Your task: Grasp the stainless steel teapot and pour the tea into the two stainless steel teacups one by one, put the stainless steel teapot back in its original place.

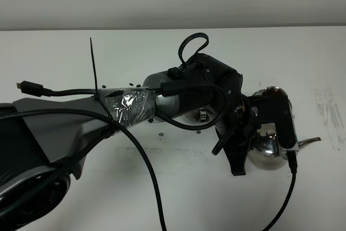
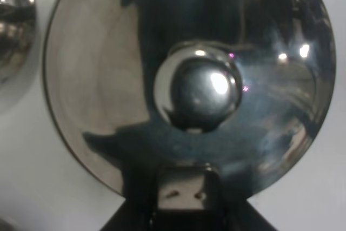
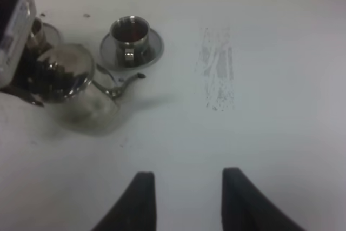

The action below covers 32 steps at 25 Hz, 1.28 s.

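Note:
The stainless steel teapot (image 1: 266, 145) is held up over the right of the table, spout (image 1: 311, 140) pointing right. My left gripper (image 1: 240, 155) reaches across and is shut on its handle side. The left wrist view looks straight down on the lid and knob (image 2: 197, 87). In the right wrist view the teapot (image 3: 75, 87) is held in the air near one teacup on its saucer (image 3: 130, 36). The second teacup (image 3: 38, 33) is half hidden behind the left gripper. Two cups show in part in the high view. A bare saucer is not visible. My right gripper (image 3: 189, 201) is open and empty over the table.
The left arm and its cables (image 1: 178, 101) cover the middle of the table. Grey scuff marks (image 3: 216, 68) lie to the right of the teapot. A black cable (image 1: 289, 187) hangs from the left wrist toward the front edge.

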{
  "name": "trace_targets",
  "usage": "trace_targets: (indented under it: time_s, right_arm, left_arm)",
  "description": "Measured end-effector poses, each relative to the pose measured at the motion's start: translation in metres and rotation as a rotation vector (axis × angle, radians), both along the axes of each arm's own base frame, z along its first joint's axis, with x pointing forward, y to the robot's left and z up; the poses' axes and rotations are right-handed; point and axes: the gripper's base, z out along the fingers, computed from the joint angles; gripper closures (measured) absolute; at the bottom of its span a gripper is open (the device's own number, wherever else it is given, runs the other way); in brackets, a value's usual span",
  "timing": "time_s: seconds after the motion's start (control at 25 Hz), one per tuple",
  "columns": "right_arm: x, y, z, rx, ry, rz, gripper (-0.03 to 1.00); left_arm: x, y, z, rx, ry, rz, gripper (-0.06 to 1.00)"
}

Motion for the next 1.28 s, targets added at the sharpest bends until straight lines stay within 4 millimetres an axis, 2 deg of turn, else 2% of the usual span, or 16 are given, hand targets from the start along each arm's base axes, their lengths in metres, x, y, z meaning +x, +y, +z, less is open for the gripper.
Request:
trace_targets:
  time_s: [0.12,0.2,0.32,0.4,0.6,0.84,1.04,1.28]
  right_arm:
    - [0.000,0.000,0.000,0.000,0.000,0.000,0.65]
    - [0.000,0.000,0.000,0.000,0.000,0.000,0.65]
    - [0.000,0.000,0.000,0.000,0.000,0.000,0.65]
    - [0.000,0.000,0.000,0.000,0.000,0.000,0.65]
    - [0.000,0.000,0.000,0.000,0.000,0.000,0.65]
    - [0.000,0.000,0.000,0.000,0.000,0.000,0.65]
    - [0.000,0.000,0.000,0.000,0.000,0.000,0.65]
    - [0.000,0.000,0.000,0.000,0.000,0.000,0.65]
  left_arm:
    - [0.000,0.006,0.028,-0.003,-0.062,-0.016,0.74]
    - [0.004,0.017,0.055,-0.018,-0.121,-0.011,0.74]
    - [0.021,0.043,0.085,-0.011,-0.204,0.022,0.74]
    - [0.037,0.065,0.097,0.013,-0.261,0.039,0.74]
    - [0.086,0.121,0.103,0.082,-0.382,0.032,0.74]
    - [0.118,0.167,0.106,0.161,-0.491,-0.018,0.74]
    - [0.128,0.185,0.106,0.251,-0.553,-0.136,0.74]
    - [0.133,0.188,0.092,0.340,-0.574,-0.293,0.74]
